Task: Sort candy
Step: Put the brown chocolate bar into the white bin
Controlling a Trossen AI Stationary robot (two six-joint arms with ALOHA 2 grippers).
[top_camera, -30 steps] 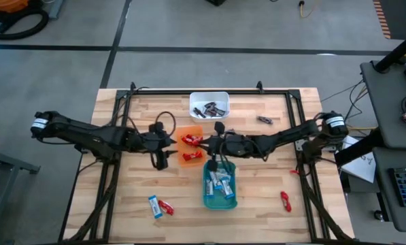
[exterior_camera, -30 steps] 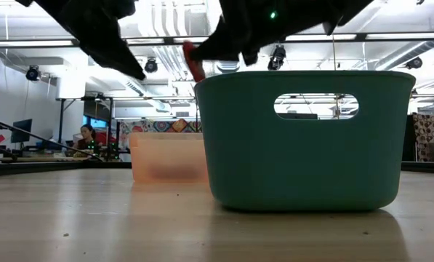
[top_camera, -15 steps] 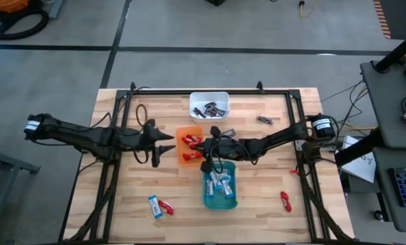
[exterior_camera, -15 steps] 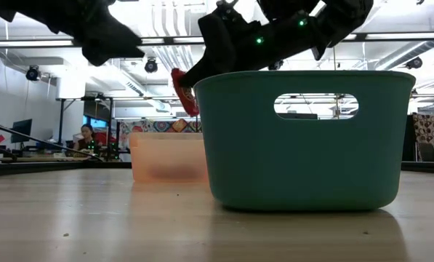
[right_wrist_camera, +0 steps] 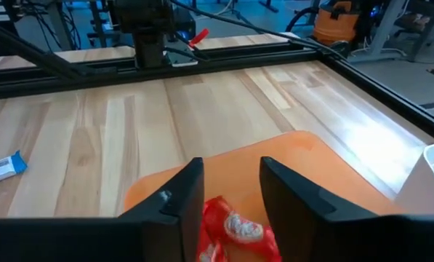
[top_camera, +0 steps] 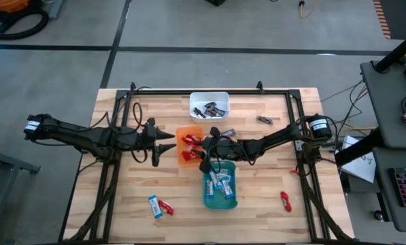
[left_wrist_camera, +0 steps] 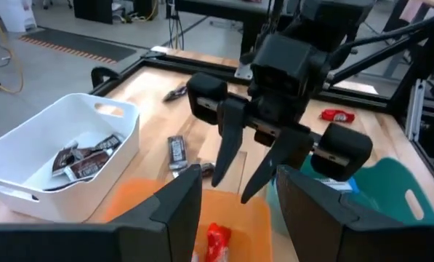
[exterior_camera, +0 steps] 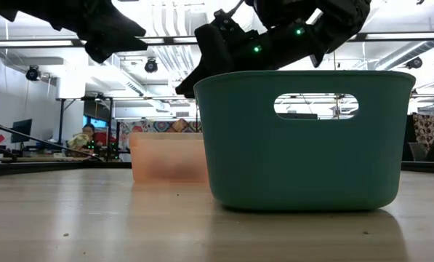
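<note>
My right gripper [top_camera: 201, 151] hangs open over the orange tray [top_camera: 189, 155], with a red candy [right_wrist_camera: 235, 229] lying in the tray just below its fingers. In the left wrist view its two fingers [left_wrist_camera: 220, 156] stand apart with nothing between them. My left gripper [top_camera: 163, 146] is open and empty, left of the orange tray. Blue-and-white candies lie in the teal tray [top_camera: 220, 197], and dark ones in the white tray [top_camera: 209, 99]. Loose candies lie on the table: blue-and-white [top_camera: 154, 206], red [top_camera: 166, 207], red [top_camera: 285, 201], dark [top_camera: 264, 120], dark [top_camera: 228, 133].
A black frame [top_camera: 189, 92] runs around the table's far edge and sides. The teal tray [exterior_camera: 304, 160] stands nearest in the low view, with the orange tray [exterior_camera: 169, 156] behind it. Bare wood lies on the table's left and right near parts.
My right gripper has moved down over the orange tray and let go of a red candy. That candy no longer shows at its fingertips in the low view. My left gripper has risen a little.
</note>
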